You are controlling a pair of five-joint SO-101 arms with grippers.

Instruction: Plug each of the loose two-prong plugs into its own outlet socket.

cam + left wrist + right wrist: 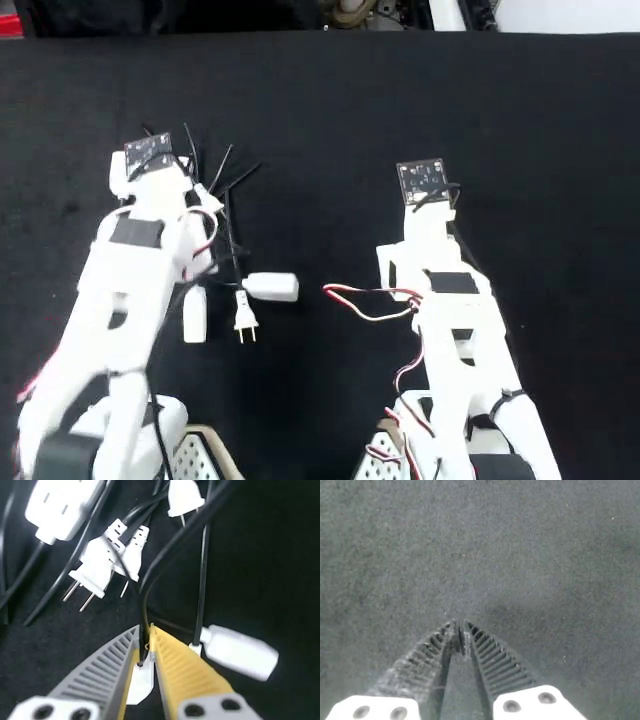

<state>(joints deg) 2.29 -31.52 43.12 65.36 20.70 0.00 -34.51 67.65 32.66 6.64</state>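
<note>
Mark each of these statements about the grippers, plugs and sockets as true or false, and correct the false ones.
1. The left gripper is shut on a black cord. True.
2. The right gripper holds a plug. False: it is shut on nothing, above the bare black table.
3. A white plug lies loose with both prongs bare. True.
4. The white outlet socket near that plug has a plug seated in it. False: the slots on its visible face are empty.
</note>
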